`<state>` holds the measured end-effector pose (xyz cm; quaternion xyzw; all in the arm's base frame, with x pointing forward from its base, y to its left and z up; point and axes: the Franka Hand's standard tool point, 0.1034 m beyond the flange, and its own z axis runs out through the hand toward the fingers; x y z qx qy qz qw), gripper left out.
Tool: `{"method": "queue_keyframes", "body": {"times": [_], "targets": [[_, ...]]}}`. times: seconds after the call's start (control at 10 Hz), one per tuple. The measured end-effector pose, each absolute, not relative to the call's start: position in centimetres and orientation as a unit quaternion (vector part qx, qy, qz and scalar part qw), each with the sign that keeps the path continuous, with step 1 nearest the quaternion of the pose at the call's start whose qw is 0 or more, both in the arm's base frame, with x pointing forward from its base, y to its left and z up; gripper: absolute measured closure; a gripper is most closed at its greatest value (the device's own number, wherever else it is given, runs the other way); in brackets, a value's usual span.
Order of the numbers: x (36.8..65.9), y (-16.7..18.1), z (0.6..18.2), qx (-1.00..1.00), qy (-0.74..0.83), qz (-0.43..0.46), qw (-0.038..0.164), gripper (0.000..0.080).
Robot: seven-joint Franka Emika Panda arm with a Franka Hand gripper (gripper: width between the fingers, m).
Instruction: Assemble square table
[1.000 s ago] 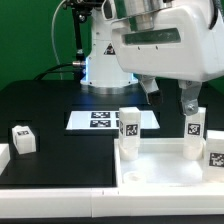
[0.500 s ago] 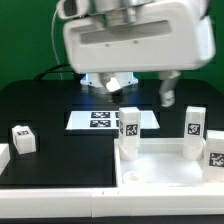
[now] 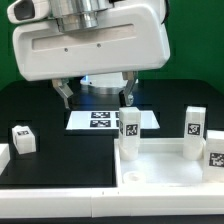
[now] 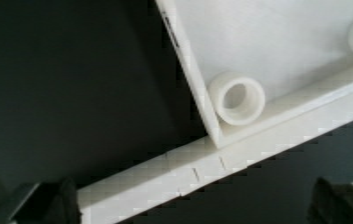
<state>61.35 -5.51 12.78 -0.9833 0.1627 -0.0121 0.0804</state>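
Note:
The white square table slab [image 3: 165,165] lies at the exterior view's lower right. Three tagged white legs stand upright on it: one at its far-left corner [image 3: 129,125] and two on its right side [image 3: 193,124] [image 3: 215,150]. A fourth tagged leg [image 3: 22,138] lies loose on the black table at the exterior view's left. My gripper [image 3: 97,98] is open and empty, hanging above the marker board, left of the slab. In the wrist view the slab [image 4: 279,50] shows a round corner hole [image 4: 240,100], and my gripper [image 4: 194,205] holds nothing.
The marker board [image 3: 92,121] lies flat behind the slab. A plain white bar [image 4: 173,170] runs along one slab edge. Another white piece [image 3: 3,160] sits at the far left edge. The robot base [image 3: 100,80] stands at the back.
My gripper has moved from above the right-hand leg toward the exterior view's left, and it stays open and empty. The legs and slab have not moved.

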Motion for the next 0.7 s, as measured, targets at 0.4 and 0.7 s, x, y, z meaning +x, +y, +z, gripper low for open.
{"method": "queue_keyframes", "body": {"times": [0.4,0.7], "targets": [[58.4,-9.5,11.2,-0.998,-0.02,-0.003,0.053,0.015],[57.6,-11.9,10.7,-0.993,-0.116,-0.01,0.035,0.015]]}}
